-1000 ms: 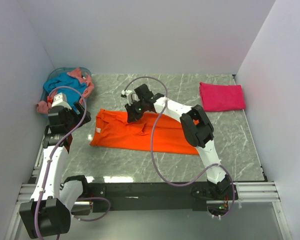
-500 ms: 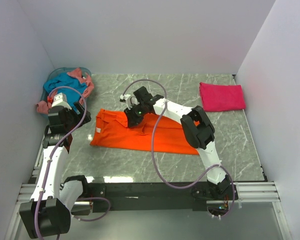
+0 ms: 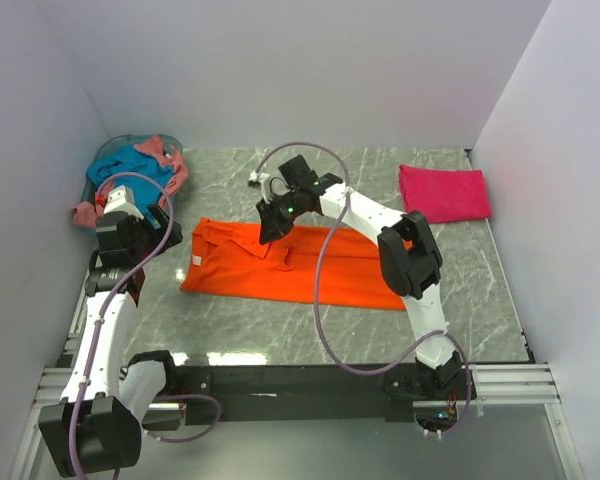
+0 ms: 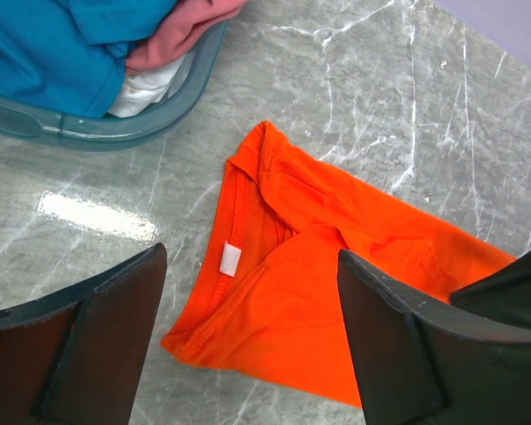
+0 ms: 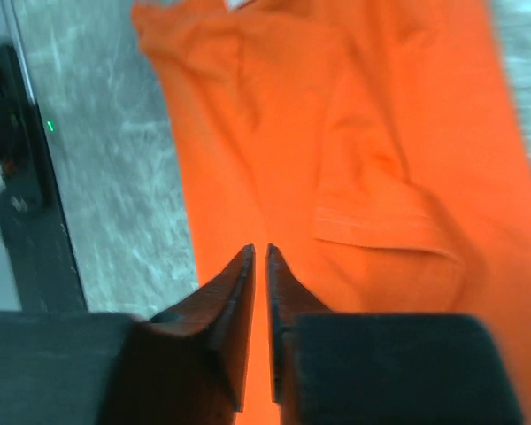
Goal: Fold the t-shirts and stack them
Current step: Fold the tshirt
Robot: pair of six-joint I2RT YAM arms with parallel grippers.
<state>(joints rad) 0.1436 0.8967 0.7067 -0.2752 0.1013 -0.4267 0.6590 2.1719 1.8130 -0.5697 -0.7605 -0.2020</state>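
**While the fold lies loose, one pinch could undo it**

Jaws barely parted, gripping nothing, the right pincer (image 5: 259,252) hovers over the orange t-shirt (image 3: 280,270), partly folded on the surface (image 3: 460,290). The left pincer (image 4: 250,255) gapes wide, empty, near its left end. Pinching a single layer would likely drag the fold apart. The basket (image 4: 97,133) holds the teal t-shirt (image 4: 62,44) and salmon t-shirt (image 4: 177,40).

Bright even light, glare streak on table (image 4: 93,217), right wrist view blurred
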